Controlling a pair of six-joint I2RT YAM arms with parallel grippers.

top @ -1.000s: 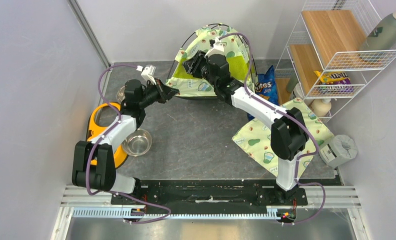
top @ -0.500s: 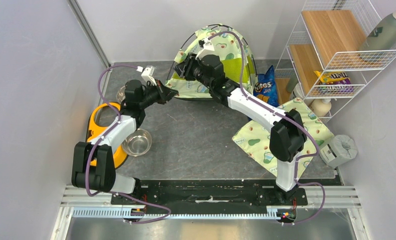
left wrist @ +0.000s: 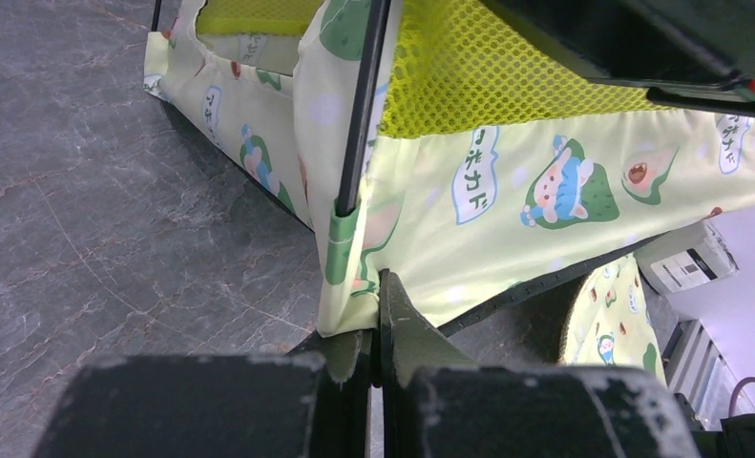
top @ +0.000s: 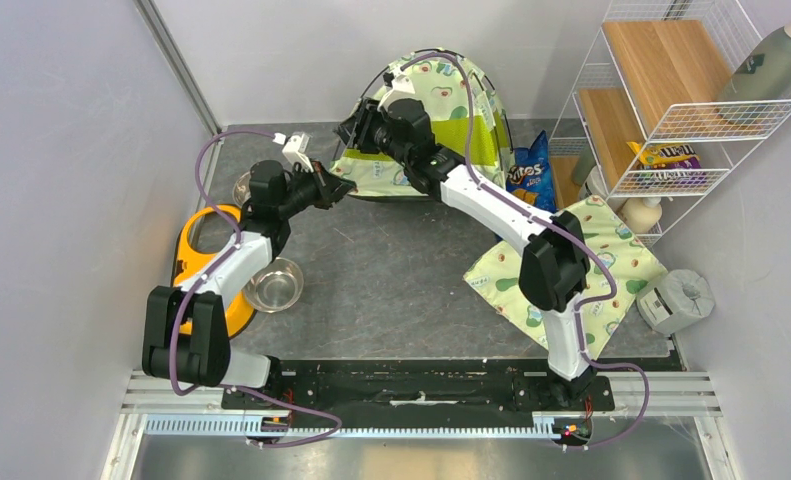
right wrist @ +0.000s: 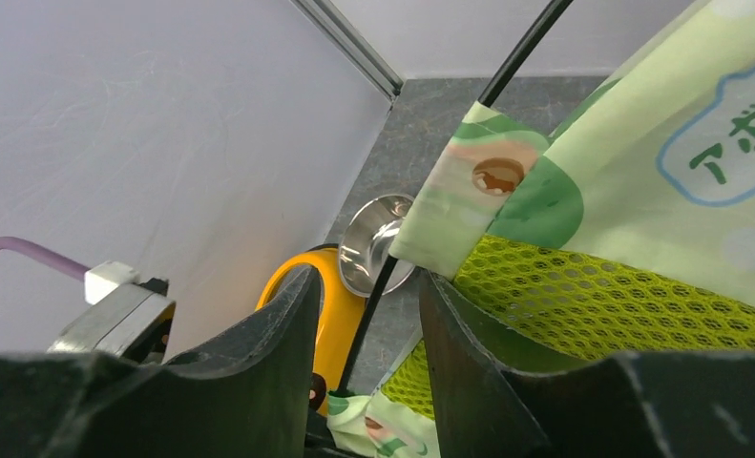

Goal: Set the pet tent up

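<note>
- The pet tent (top: 479, 105) stands domed at the far edge of the bench (top: 391, 270).
- The left tool (top: 339, 186) is clenched at the tent's near-left corner, apparently nipping the hem.
- The right tool (right wrist: 366, 281) is released, its fingers straddling a black pole (right wrist: 521, 43).
- The pole runs lengthwise up through the gap, with no contact visible.
- The right arm is nearer, so closing on the pole looks like its call.

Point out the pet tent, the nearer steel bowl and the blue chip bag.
pet tent (top: 483, 126): top external view, its lime mesh panel.
nearer steel bowl (top: 274, 287): top external view, its inside bottom.
blue chip bag (top: 533, 172): top external view, its printed front.
</note>
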